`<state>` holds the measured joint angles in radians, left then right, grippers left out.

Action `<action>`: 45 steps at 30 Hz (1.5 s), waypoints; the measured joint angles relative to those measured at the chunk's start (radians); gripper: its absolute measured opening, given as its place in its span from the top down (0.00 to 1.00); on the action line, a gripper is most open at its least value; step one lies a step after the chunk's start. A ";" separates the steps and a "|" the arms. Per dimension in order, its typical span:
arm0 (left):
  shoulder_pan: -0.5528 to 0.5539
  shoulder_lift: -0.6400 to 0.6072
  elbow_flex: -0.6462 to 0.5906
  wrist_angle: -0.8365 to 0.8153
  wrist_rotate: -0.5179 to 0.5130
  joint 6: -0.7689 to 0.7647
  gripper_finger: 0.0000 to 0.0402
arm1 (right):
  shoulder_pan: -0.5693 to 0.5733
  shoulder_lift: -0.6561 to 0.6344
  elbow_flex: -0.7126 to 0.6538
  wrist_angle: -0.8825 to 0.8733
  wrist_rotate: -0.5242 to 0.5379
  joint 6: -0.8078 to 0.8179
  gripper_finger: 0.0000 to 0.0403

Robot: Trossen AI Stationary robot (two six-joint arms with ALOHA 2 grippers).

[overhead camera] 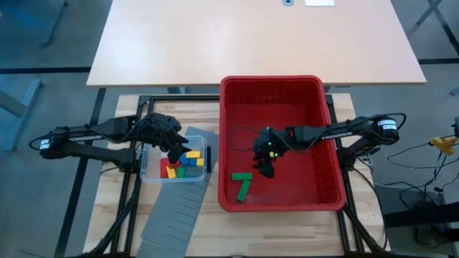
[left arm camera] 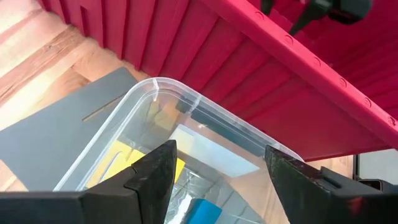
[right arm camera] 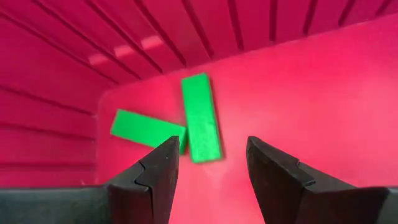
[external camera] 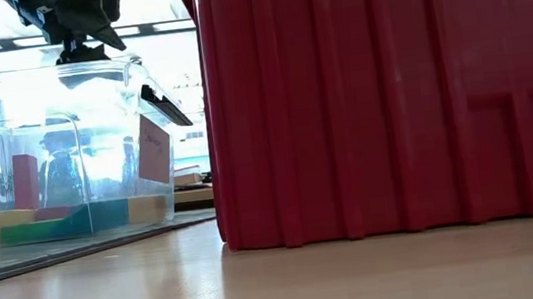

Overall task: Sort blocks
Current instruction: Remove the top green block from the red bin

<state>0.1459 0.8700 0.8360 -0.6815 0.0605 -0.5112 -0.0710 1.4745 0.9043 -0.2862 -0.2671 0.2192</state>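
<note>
The right gripper (right arm camera: 208, 171) hung with its jaws spread and empty inside the red bin (overhead camera: 326, 136), just above two green bars (overhead camera: 242, 183) lying touching near the bin's front left corner. The left gripper (left arm camera: 217, 177), jaws also spread and empty, hovered over the clear tub (overhead camera: 145, 170) holding red, yellow, green and blue blocks (overhead camera: 181, 165). Sorting looked only just begun, with the mixed tub still left to empty.
</note>
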 joint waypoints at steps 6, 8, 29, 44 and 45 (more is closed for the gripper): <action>0.000 0.000 0.000 0.000 -0.001 -0.031 0.48 | 0.026 0.037 -0.056 -0.013 0.031 -0.088 0.59; 0.000 0.000 0.000 0.000 -0.001 -0.043 0.48 | 0.039 0.057 -0.057 -0.008 0.031 -0.121 0.59; 0.000 0.006 -0.001 -0.001 0.000 -0.153 0.49 | 0.091 0.312 0.126 -0.005 0.023 -0.208 0.35; 0.000 0.006 -0.001 0.000 0.002 -0.164 0.50 | 0.081 0.410 0.177 -0.046 0.090 -0.161 0.54; 0.000 0.006 -0.001 0.000 0.002 -0.163 0.50 | 0.077 0.409 0.177 -0.046 0.094 -0.155 0.57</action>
<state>0.1459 0.8764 0.8349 -0.6819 0.0620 -0.6746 0.0058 1.8834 1.0817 -0.3321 -0.1733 0.0646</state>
